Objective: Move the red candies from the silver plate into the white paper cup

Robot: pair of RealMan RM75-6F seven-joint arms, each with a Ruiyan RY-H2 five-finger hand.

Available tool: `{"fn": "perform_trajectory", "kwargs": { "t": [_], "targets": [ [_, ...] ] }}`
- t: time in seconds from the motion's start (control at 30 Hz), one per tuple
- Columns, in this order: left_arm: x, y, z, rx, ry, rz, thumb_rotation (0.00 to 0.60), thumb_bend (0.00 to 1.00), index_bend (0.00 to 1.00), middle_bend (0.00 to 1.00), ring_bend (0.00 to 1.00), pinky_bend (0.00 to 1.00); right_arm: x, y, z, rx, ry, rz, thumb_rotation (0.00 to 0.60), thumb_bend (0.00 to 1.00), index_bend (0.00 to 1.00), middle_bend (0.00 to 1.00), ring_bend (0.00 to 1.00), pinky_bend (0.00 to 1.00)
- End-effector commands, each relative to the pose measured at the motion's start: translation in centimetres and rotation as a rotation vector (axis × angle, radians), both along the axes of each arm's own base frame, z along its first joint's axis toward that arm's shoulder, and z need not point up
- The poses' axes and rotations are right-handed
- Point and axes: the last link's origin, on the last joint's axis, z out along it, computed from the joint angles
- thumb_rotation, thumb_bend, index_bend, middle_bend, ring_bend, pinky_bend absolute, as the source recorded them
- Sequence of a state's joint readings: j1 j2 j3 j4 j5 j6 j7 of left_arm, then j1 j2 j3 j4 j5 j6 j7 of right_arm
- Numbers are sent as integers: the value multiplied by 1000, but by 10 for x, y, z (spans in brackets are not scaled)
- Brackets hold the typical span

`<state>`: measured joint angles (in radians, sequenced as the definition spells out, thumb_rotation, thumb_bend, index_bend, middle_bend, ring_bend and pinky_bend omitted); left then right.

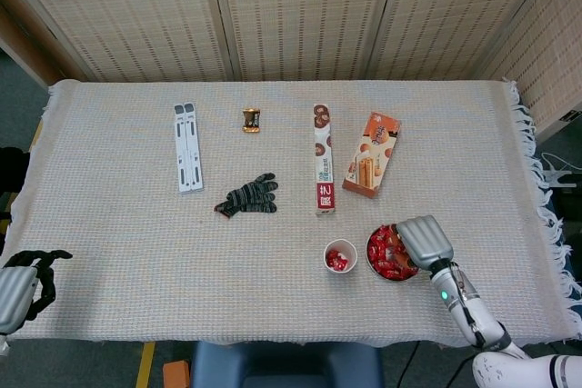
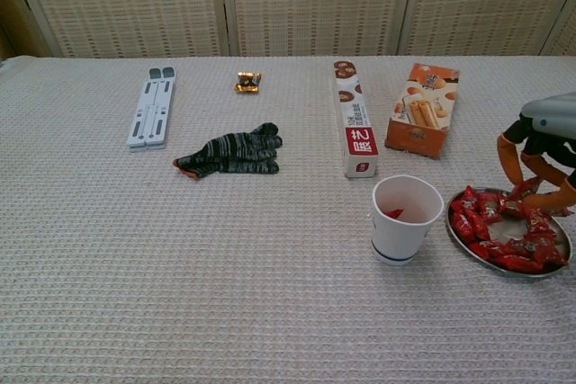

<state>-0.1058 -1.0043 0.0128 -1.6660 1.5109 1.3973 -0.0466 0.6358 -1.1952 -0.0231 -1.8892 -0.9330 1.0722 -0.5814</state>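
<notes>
At the near right of the cloth-covered bench [image 2: 135,294], the silver plate [image 2: 551,269] holds a heap of red candies [image 2: 500,233] in crinkled wrappers, spread over most of its floor. Just left of it, close but apart, stands the white paper cup [image 2: 406,219], upright, with at least one red candy lying at its bottom [image 1: 337,263]. The right hand [image 2: 538,164] hangs over the far right part of the plate, fingers [image 2: 509,161] pointing down and curled, a red candy at their tips [image 2: 525,190]; I cannot tell whether it is pinched or only touched. The left hand [image 1: 20,283] sits at the near left edge, fingers bent, apparently holding nothing. Further back lie a long biscuit box [image 2: 355,116] and an orange snack box [image 2: 421,120].
</notes>
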Motion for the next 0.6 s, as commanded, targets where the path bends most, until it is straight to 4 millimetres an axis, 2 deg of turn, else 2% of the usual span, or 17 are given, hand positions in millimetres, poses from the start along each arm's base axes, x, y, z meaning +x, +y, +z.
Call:
{"fn": "perform_trajectory", "kwargs": {
  "t": [0.03, 0.33, 0.6],
  "targets": [
    [0, 0, 0, -1, 1, 1, 600, 637, 307, 388, 274, 240, 13, 1, 9, -20, -29, 31, 600, 302, 689, 770, 803, 1000],
    [0, 0, -1, -5, 3, 3, 600, 636, 307, 388, 274, 240, 57, 5, 13, 25, -100, 112, 600, 310, 697, 770, 803, 1000],
    [0, 0, 0, -2, 1, 4, 600, 636, 307, 388, 274, 240, 81, 3, 0, 69, -142, 150, 600, 311, 698, 770, 803, 1000]
  ]
}}
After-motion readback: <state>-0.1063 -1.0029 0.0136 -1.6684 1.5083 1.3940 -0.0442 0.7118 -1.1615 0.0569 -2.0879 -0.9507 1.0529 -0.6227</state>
